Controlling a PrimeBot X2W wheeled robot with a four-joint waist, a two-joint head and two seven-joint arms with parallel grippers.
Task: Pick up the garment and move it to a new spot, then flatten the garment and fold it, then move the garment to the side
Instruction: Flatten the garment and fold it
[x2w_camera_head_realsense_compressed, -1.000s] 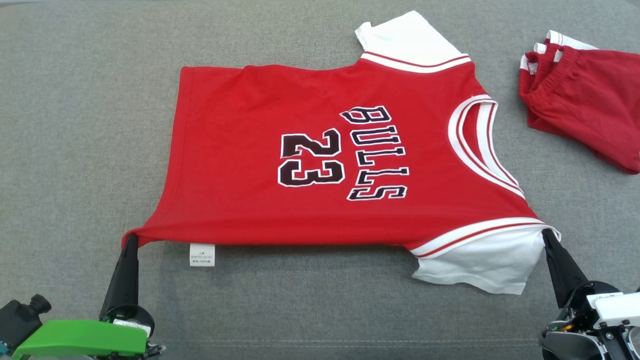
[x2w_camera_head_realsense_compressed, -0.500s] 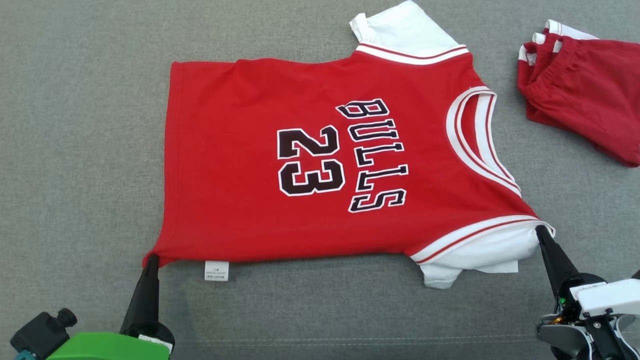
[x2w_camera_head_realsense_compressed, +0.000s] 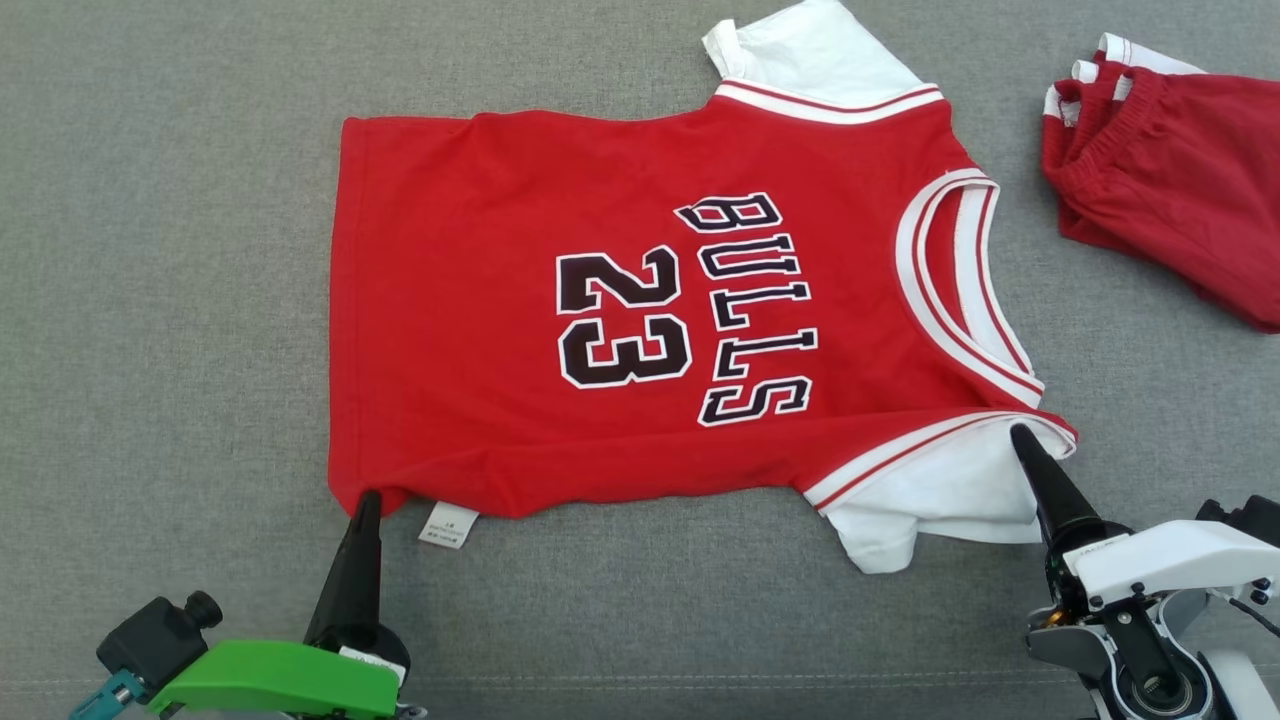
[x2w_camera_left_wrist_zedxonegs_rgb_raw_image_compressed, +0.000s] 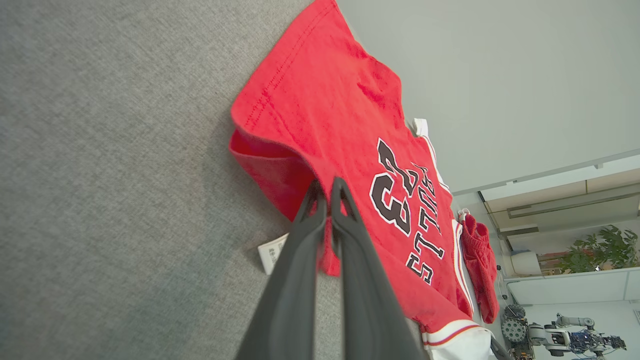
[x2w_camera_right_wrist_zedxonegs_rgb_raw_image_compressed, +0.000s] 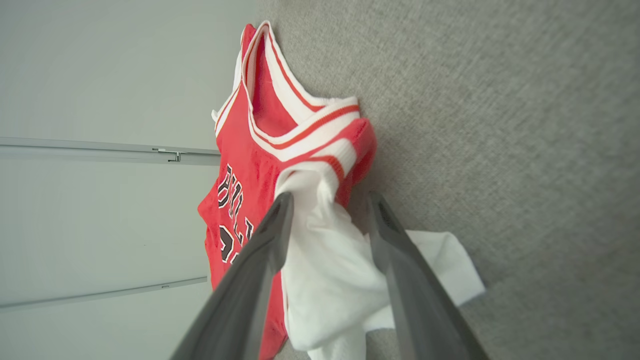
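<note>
The red Bulls 23 jersey (x2w_camera_head_realsense_compressed: 640, 300) lies spread face-up on the grey fabric surface (x2w_camera_head_realsense_compressed: 150, 300), with red shorts (x2w_camera_head_realsense_compressed: 1170, 190) apart at the far right. The left gripper (x2w_camera_head_realsense_compressed: 368, 497) pinches the near hem corner, fingers closed on it. The right gripper (x2w_camera_head_realsense_compressed: 1020, 435) has its fingers parted, the white sleeve (x2w_camera_head_realsense_compressed: 940, 490) lying loose between them

Red, white-sleeved jersey (x2w_camera_head_realsense_compressed: 480, 300) lies spread face up.
</note>
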